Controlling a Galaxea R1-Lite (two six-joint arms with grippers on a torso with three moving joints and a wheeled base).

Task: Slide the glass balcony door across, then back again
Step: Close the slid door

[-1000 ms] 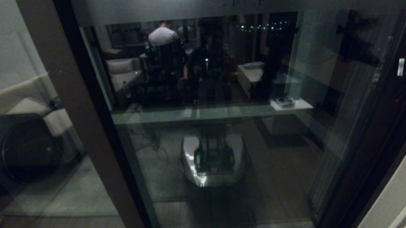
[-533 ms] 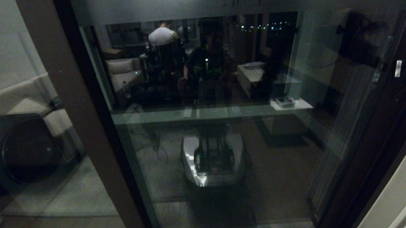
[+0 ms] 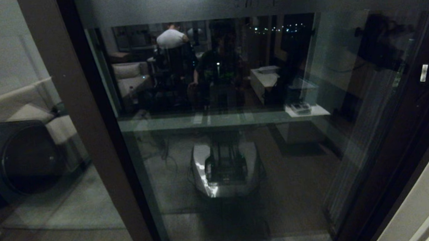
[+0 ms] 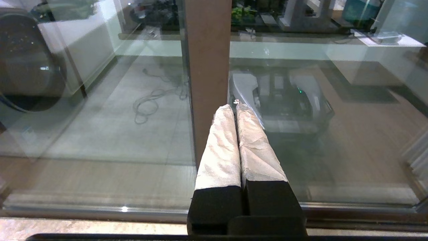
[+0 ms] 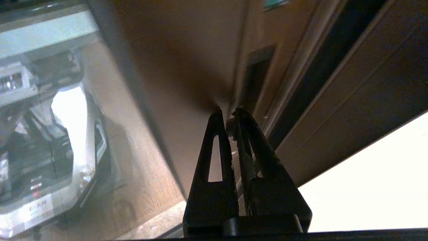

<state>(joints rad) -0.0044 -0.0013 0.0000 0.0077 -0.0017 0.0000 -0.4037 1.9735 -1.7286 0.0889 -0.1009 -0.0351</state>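
Shifted a little rightward since half a second ago: small pale tag (image 3: 424, 72) by the right stile, frame otherwise unmoved

Nearest, right gripper (image 5: 229, 115), black slotted fingers pinched together on nothing, tips just at the brown stile beside the recessed black handle (image 5: 254, 78). Left gripper (image 4: 235, 107), cloth-wrapped fingers closed, before the other brown stile. Beyond, glass balcony door (image 3: 219, 135) filling the head view, upright, smooth reflective pane, frosted top band
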